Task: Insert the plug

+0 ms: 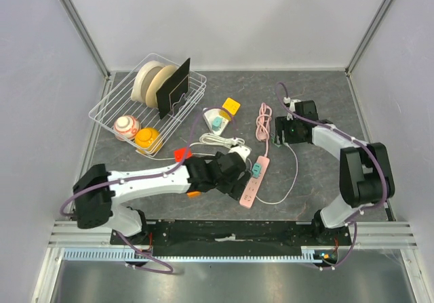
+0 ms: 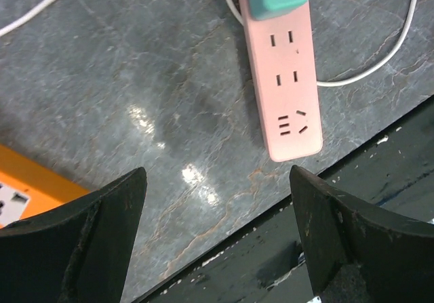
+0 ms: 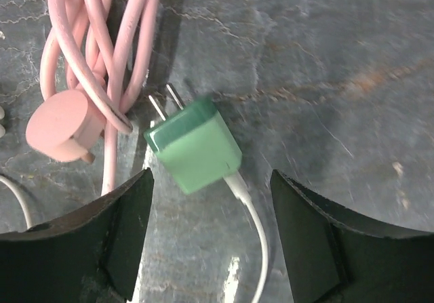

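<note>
Holds left gripper (image 2: 217, 201) spread wide, empty, beside pink power strip's (image 2: 285, 106) near end. Straddles green plug (image 3: 194, 144) past strip's far end with right gripper (image 3: 210, 177), spread, apparently not touching.

Two slim robot arms share one look. The left arm (image 1: 139, 179) and the right arm (image 1: 336, 140) have smooth white link shells joined by chunky black cylindrical joints. A thin purple cable (image 1: 66, 207) runs in loose loops along the left arm, and a matching purple lead (image 1: 279, 88) runs along the right. Seen close, the left gripper (image 2: 217, 242) and the right gripper (image 3: 210, 238) each end in two broad, matte black, wedge-shaped fingers (image 2: 88, 245) with bevelled inner edges.
</note>
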`<action>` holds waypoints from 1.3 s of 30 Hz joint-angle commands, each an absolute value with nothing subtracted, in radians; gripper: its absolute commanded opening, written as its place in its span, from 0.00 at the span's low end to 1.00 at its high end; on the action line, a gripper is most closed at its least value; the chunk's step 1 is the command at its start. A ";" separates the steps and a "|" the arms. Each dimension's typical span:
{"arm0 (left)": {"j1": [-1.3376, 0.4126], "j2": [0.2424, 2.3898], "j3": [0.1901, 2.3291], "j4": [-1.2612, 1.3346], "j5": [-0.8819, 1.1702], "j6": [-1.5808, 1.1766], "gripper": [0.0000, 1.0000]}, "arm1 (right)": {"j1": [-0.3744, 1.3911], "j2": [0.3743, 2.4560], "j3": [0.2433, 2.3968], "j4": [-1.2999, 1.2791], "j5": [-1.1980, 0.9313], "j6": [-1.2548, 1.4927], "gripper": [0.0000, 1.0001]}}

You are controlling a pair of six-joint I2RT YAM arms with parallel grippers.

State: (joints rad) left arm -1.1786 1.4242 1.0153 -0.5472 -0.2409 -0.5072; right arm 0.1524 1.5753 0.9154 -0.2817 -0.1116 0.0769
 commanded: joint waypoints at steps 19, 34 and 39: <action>-1.310 1.833 1.250 -0.508 -0.293 -0.564 0.91 | 0.152 1.740 0.991 -0.212 -0.215 -0.021 0.50; -1.305 1.842 1.330 -0.633 -0.435 -0.626 0.02 | 0.149 1.635 0.994 -0.261 -0.072 0.044 0.03; -1.238 1.740 1.336 -0.707 -0.537 -0.650 0.02 | 0.080 1.530 1.014 -0.319 0.089 0.173 0.00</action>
